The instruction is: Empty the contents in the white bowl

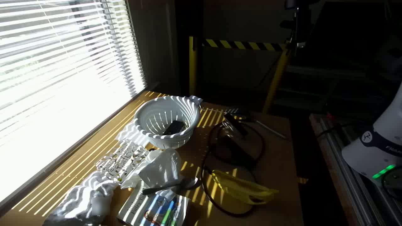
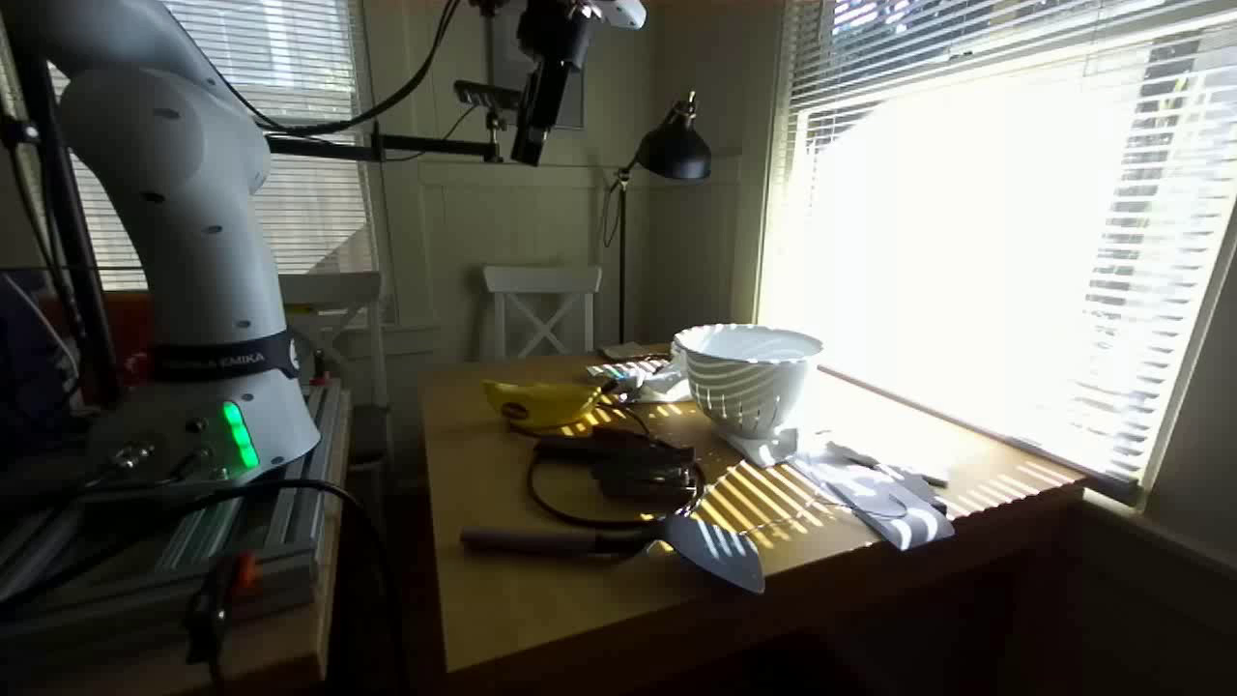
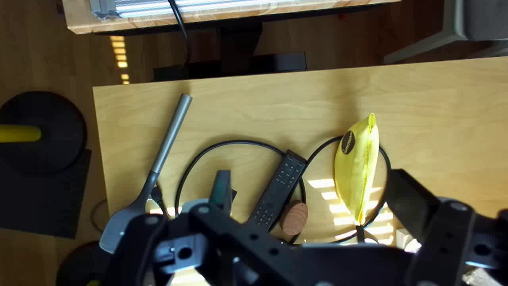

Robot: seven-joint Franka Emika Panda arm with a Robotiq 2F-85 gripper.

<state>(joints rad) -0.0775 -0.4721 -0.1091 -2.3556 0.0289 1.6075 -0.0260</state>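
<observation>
The white bowl (image 1: 169, 142) has slots in its sides and stands upright on the table near the window. A dark, blocky object (image 1: 174, 127) lies inside it with something small and pale beside it. The bowl also shows in an exterior view (image 2: 749, 391), where its contents are hidden behind the wall. My gripper (image 3: 311, 188) is open and empty, its two fingers wide apart in the wrist view. It hangs high above the table, well away from the bowl, and also shows in an exterior view (image 2: 532, 145).
A yellow pouch (image 3: 355, 167), a black remote (image 3: 278, 190), a wooden oval piece (image 3: 294, 217), a looped black cable and a grey spatula (image 3: 164, 151) lie on the table. A book (image 1: 154, 207), a dark spoon (image 1: 163, 188) and crumpled white wrapping (image 1: 165, 166) lie near the bowl.
</observation>
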